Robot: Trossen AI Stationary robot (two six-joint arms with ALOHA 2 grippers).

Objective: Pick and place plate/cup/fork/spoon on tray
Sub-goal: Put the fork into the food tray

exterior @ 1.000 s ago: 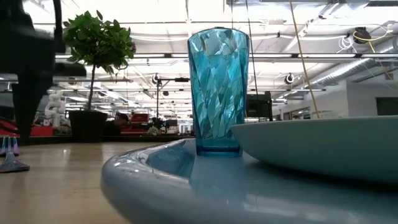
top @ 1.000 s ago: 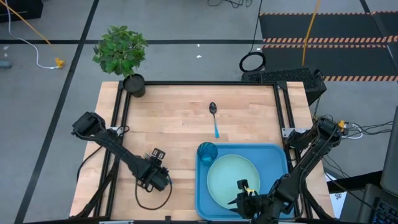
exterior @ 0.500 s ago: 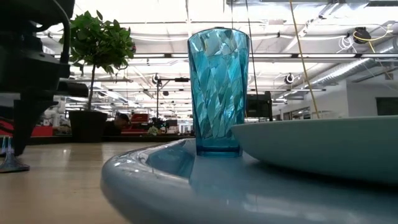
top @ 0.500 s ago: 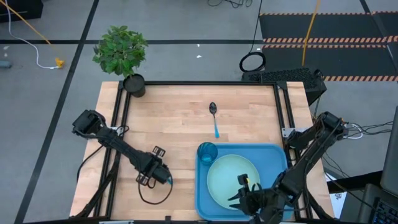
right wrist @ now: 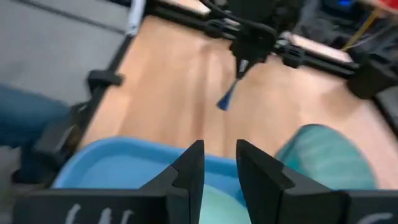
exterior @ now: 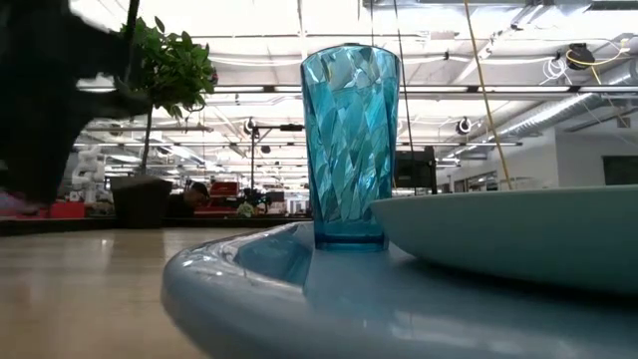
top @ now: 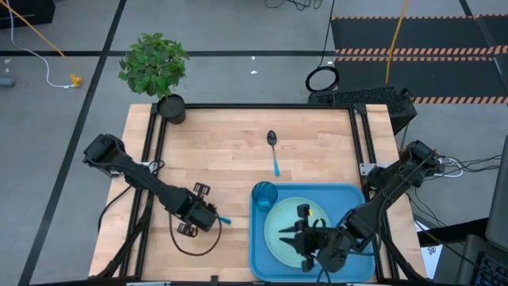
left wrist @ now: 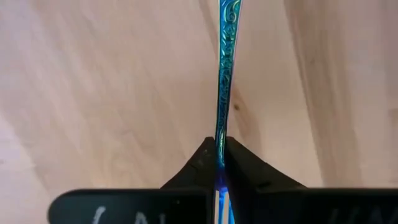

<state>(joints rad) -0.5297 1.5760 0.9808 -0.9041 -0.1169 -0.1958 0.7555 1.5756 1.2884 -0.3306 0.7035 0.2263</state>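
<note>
The left gripper pinches the fork by its handle, above the bare worktop just left of the tray. The right gripper hangs over the plate, fingers slightly spread.

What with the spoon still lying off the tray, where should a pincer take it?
Take the spoon by its thin handle, coming straight down and closing across it: it lies flat on the table, bowl away from the tray, and the rounded bowl would likely slip.
</note>
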